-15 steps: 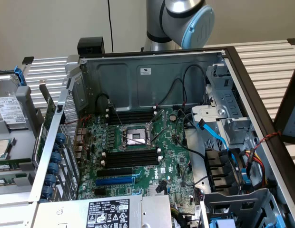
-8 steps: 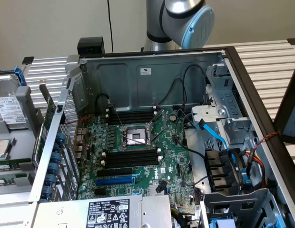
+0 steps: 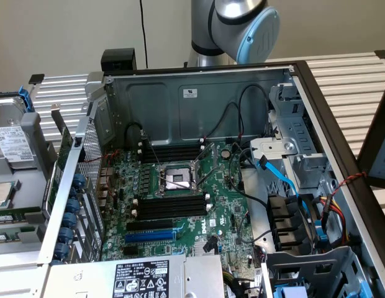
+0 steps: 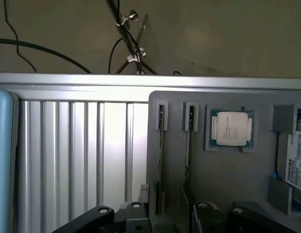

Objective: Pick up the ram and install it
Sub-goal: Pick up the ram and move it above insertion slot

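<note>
While the pickup is pending, the gripper (image 4: 167,221) is hovering wide open and empty before the ram (image 4: 160,145), which is standing edge-up in the gray tray (image 4: 228,179) beside the CPU (image 4: 231,128), likely calling for squared jaws.

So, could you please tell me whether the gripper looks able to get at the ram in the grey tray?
Probably yes: the open gripper hangs close to the ram, which stands on edge in the grey tray, uncovered, though a second stick sits beside.
</note>
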Available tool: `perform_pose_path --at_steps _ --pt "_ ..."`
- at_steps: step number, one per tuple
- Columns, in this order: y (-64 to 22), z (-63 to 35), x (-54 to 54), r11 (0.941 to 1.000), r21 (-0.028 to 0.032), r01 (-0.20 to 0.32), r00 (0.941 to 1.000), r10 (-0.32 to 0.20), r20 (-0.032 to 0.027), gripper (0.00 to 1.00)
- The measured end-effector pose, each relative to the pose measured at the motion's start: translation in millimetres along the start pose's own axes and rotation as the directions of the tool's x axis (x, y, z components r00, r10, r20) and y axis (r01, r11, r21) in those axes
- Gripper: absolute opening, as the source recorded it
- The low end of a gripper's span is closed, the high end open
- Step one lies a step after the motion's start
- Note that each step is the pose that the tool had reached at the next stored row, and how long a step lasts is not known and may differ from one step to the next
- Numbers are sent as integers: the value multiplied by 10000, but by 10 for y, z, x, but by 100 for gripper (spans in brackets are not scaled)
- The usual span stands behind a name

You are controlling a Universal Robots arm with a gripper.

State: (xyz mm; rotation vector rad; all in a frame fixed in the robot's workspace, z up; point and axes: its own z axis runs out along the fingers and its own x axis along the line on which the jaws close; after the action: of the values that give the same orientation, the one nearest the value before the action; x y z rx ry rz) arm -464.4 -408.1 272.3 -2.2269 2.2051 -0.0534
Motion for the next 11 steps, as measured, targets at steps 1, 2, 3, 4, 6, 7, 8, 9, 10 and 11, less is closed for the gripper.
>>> perform_pose_path --at_steps 1,2,3,4,6,7,8,9,10,11 --pt "-3 19 -15 10000 2 2 10000 -2 1 38" --pt "-6 39 -23 10000 3 3 10000 -3 2 38" --pt "-9 58 -23 10000 5 3 10000 -3 2 38" --pt "-13 75 -22 10000 3 3 10000 -3 2 38" --pt "-19 111 -19 10000 3 3 10000 -3 1 38" --pt "-22 130 -18 10000 3 2 10000 -2 1 38" --pt "-25 149 -17 10000 4 3 10000 -3 2 38" --pt "-28 167 -15 10000 3 3 10000 -3 1 38" --pt "-31 185 -13 10000 3 3 10000 -3 1 38" --pt "-33 203 -12 10000 3 2 10000 -2 1 38"
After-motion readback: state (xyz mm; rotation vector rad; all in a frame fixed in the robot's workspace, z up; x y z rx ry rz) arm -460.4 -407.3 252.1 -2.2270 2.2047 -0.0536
